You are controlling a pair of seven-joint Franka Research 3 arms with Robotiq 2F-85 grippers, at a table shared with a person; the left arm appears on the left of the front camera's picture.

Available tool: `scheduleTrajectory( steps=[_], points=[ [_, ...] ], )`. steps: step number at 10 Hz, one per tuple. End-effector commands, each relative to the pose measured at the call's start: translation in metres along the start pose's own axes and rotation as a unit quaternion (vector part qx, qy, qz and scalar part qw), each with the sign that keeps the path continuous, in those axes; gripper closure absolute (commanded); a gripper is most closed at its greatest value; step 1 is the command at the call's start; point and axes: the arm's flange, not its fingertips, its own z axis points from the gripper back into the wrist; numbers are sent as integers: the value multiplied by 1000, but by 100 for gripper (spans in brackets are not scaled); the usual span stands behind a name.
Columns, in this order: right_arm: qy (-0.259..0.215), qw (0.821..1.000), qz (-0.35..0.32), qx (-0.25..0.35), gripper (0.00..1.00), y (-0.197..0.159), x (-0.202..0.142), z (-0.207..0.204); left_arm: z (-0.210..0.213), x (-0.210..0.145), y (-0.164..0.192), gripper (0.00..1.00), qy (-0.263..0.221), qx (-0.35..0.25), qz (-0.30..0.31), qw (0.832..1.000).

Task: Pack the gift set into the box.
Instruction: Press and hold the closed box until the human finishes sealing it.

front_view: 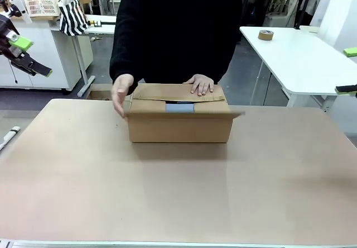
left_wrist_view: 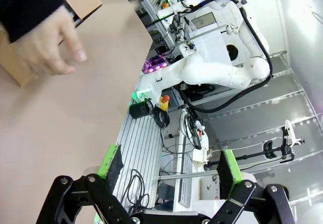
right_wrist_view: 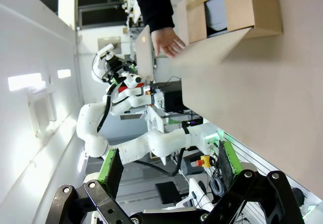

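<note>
The brown cardboard box (front_view: pixel 179 126) stands on the far half of the table, in front of the person. A grey-blue strip of the gift set (front_view: pixel 179 108) shows in the gap between its top flaps. One hand (front_view: pixel 201 84) rests flat on the far flap and the other hand (front_view: pixel 121 94) hovers at the box's left end. My left gripper (front_view: pixel 33 57) is raised at the far left, open and empty (left_wrist_view: pixel 170 166). Held at the right edge, my right gripper (front_view: pixel 350 70) is also open (right_wrist_view: pixel 169 166). In its view the box (right_wrist_view: pixel 252 7) and the grey pack (right_wrist_view: pixel 217 12) lie far off.
A white side table (front_view: pixel 301 63) with a tape roll (front_view: pixel 265 34) stands at the back right. A basket (front_view: pixel 42 5) and a striped bag (front_view: pixel 73 16) are at the back left. A thin white strip (front_view: pixel 8 137) lies by the table's left edge.
</note>
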Motion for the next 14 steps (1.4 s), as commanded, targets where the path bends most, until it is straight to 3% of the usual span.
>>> scheduleTrajectory(
  steps=[1, 14],
  points=[
    [-10, 1000, 10, 10, 0, -1, -1, -4, -1, -2, -1, 0, 0, 4, -1, 1000],
    [-10, 1000, 10, 10, 0, -1, -1, -4, -1, -2, -1, 0, 0, 4, -1, 1000]
  ],
)
